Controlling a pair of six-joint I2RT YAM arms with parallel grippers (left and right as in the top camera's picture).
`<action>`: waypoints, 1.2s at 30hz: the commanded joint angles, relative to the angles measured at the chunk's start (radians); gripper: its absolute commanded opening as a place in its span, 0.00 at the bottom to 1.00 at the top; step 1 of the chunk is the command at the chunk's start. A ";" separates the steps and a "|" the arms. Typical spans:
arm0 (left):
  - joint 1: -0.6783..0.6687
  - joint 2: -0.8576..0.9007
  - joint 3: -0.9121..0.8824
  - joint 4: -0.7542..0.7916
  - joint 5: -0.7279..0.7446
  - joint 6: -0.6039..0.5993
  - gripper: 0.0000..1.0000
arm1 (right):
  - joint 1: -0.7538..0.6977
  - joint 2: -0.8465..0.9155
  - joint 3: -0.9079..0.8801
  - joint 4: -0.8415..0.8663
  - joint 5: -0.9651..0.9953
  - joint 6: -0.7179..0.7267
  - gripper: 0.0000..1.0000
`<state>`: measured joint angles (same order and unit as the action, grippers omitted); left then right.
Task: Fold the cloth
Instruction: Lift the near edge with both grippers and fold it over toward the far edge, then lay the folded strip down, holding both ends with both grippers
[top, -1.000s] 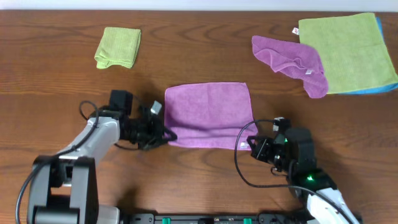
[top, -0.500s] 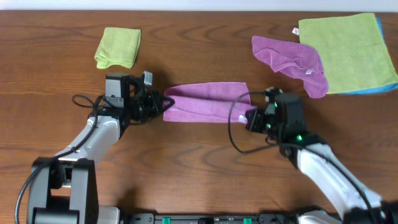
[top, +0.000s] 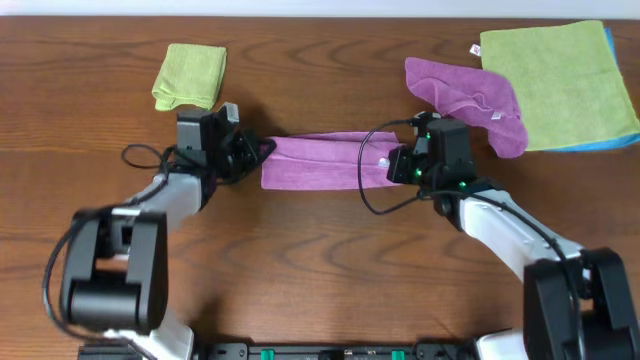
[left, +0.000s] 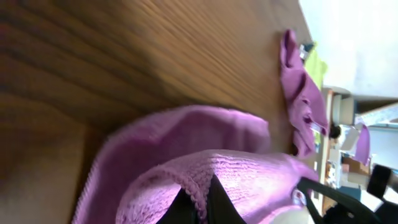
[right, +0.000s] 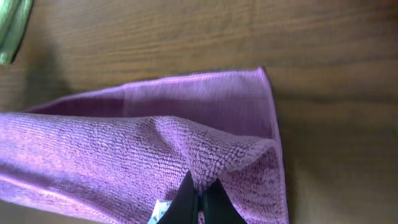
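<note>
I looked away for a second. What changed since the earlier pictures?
The left hand and right hand carried the near edge of the cloth away from the robot toward the far edge, so the flat square is now a narrow doubled strip. Each hand stays shut on its corner; nothing was let go. The rumpled purple cloth, small green cloth and big green cloth did not move.

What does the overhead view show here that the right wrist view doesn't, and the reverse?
Only overhead: the left gripper pinching the cloth at its left end, plus the rumpled purple cloth and the large green cloth. Only right wrist: up close, the upper layer's corner is pinched between the fingertips and doubled over a lower layer lying flat on the wood. Both: the cloth doubled into a strip, with the right gripper shut on its right end.
</note>
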<state>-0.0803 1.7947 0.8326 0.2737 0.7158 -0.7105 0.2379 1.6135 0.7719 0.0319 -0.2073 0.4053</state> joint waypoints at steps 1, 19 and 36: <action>0.008 0.063 0.086 0.009 -0.046 0.002 0.06 | -0.002 0.041 0.014 0.030 0.066 -0.023 0.01; -0.020 0.175 0.161 -0.082 -0.073 0.069 0.06 | -0.035 0.166 0.046 0.126 0.114 -0.045 0.02; 0.005 0.120 0.161 -0.120 -0.017 0.174 0.91 | -0.035 0.079 0.047 0.092 0.095 -0.043 0.52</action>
<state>-0.0929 1.9434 0.9867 0.1631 0.7147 -0.5610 0.2066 1.7523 0.8024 0.1310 -0.1146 0.3630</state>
